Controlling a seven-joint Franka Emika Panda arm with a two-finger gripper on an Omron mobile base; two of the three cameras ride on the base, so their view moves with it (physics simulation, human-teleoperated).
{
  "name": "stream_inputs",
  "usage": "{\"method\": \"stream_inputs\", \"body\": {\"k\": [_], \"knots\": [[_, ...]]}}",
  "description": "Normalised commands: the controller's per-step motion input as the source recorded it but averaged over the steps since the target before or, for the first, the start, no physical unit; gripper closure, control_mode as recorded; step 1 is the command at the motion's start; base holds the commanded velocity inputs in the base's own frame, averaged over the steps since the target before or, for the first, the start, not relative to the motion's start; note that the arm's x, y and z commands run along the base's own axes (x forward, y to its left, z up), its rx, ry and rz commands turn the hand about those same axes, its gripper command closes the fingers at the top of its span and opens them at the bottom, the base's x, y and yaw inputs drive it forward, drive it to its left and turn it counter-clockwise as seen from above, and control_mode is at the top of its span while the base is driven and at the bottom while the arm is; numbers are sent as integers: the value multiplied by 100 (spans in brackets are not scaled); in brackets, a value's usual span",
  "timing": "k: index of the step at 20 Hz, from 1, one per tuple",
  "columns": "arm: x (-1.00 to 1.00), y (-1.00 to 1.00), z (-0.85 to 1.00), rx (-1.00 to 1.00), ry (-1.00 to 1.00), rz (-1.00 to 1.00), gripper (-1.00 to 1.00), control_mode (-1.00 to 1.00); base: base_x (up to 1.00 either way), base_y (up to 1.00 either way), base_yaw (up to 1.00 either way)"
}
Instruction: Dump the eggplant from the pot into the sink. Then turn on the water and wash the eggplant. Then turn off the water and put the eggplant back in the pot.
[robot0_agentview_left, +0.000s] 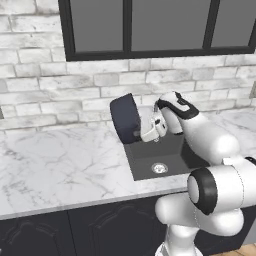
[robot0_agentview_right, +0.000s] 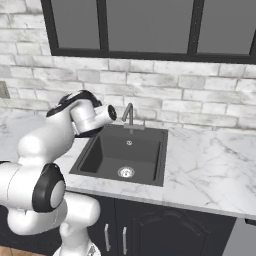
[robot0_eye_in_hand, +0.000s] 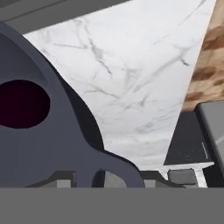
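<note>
A: Where is the pot (robot0_agentview_left: 125, 119)?

B: Up in the air, tipped on its side above the sink's (robot0_agentview_left: 145, 155) left edge. In the left base view its round dark bottom faces the camera and the counter (robot0_agentview_left: 60, 160).

A: And the gripper (robot0_agentview_left: 142, 131)?

B: At the pot's right side, over the basin. The fingers are well apart, clamped on the pot's rim or handle; I cannot tell which. In the hand view the pot (robot0_eye_in_hand: 48, 140) fills the left side, right against the finger tips.

A: Can you see the eggplant?

B: In the hand view a dark maroon patch, the eggplant (robot0_eye_in_hand: 22, 103), shows through an opening in the pot. I cannot tell more than that.

A: The sink itself?

B: A dark basin set in the marble, with a silver drain (robot0_agentview_right: 126, 172) in its floor. The faucet (robot0_agentview_right: 129, 114) stands at its back edge, under the brick wall (robot0_agentview_right: 175, 100) and the window (robot0_agentview_right: 150, 25).

A: Water running?

B: I cannot make out a stream.
</note>
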Motion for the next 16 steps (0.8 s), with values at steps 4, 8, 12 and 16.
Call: {"method": "stream_inputs", "body": {"k": [4, 8, 12, 16], "knots": [[2, -11, 0, 28, 4, -24, 100, -100, 0, 0, 0], [3, -6, 1, 26, 2, -18, 100, -100, 0, 0, 0], [1, 0, 14, 25, 2, -13, 100, -100, 0, 0, 0], [14, -1, 18, 23, 3, -9, 100, -100, 0, 0, 0]]}}
